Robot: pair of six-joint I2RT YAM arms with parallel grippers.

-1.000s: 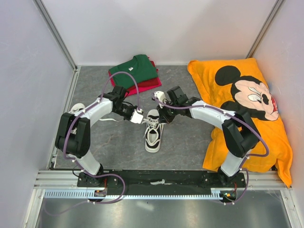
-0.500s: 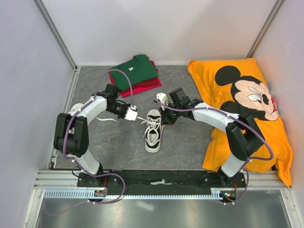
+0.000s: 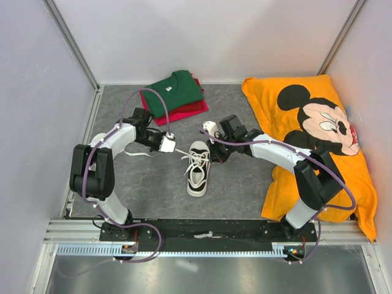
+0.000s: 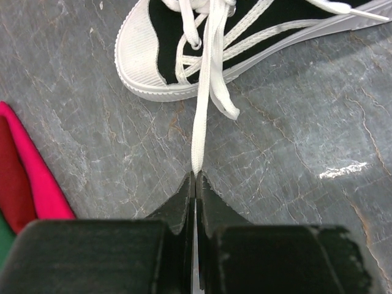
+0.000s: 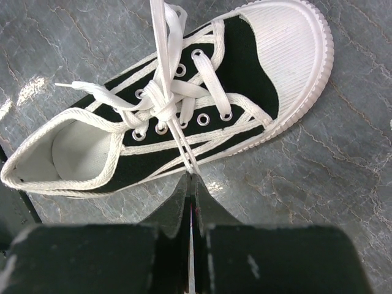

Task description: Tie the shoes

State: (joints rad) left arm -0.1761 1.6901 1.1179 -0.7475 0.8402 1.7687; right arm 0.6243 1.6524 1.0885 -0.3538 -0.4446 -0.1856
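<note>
One shoe point(image 3: 197, 170), dark canvas with white trim and a white rubber toe, lies in the middle of the grey floor. My left gripper point(image 3: 174, 149) is to its left, shut on a white lace point(image 4: 202, 110) that runs taut from the eyelets to the fingertips point(image 4: 195, 176). On the shoe's right, my right gripper point(image 3: 212, 154) is shut on a doubled lace strand point(image 5: 187, 156) that leads from the knot point(image 5: 162, 104) over the shoe's point(image 5: 233, 67) side. The second shoe point(image 3: 98, 139) shows only partly at the left wall, behind the left arm.
Folded green and red shirts point(image 3: 173, 95) lie at the back, and their red edge point(image 4: 27, 177) shows in the left wrist view. An orange Mickey Mouse towel point(image 3: 318, 141) fills the right side. Enclosure walls stand on three sides.
My left gripper has drawn back to the left with its lace, pulling it taut. The right gripper has shifted slightly right and down with its strand. The shoe has barely moved.
</note>
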